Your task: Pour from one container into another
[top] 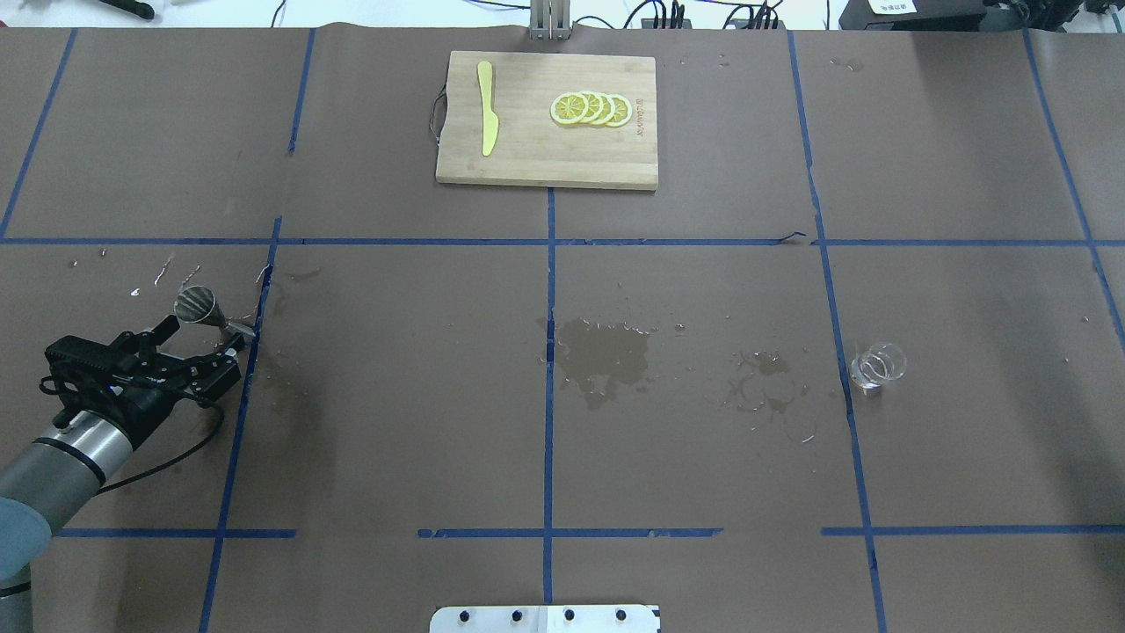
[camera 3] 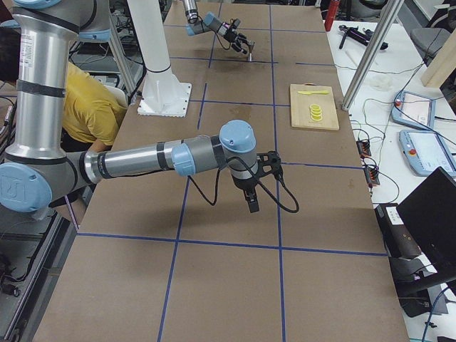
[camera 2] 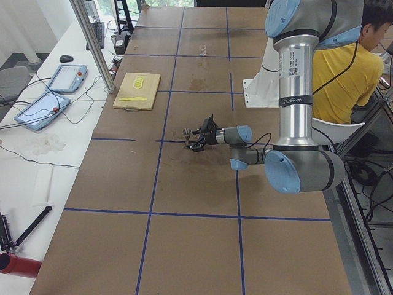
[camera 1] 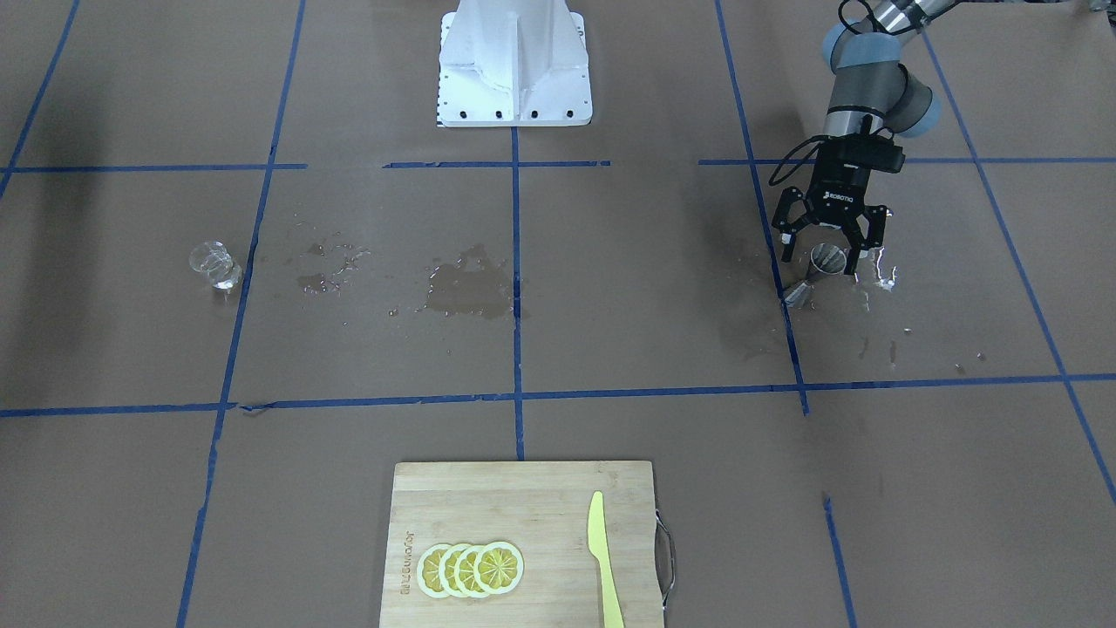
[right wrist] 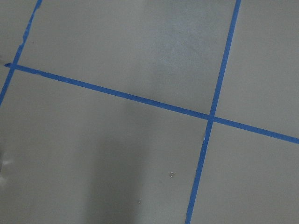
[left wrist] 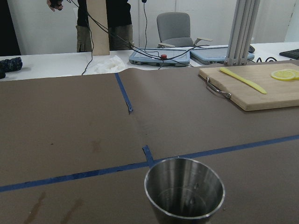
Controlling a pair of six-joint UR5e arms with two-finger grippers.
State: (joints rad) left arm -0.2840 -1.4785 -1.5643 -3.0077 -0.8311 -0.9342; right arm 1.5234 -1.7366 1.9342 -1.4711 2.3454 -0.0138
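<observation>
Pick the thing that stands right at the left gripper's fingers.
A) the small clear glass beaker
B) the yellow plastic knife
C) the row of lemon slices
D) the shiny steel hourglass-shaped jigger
D: the shiny steel hourglass-shaped jigger stands right at the spread fingertips of the left gripper, while the small clear glass beaker stands far off across the table.

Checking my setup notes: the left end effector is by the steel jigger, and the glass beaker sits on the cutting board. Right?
No. The beaker stands on the brown paper, far from the cutting board, as the overhead view shows. The left end effector is by the jigger.
</observation>
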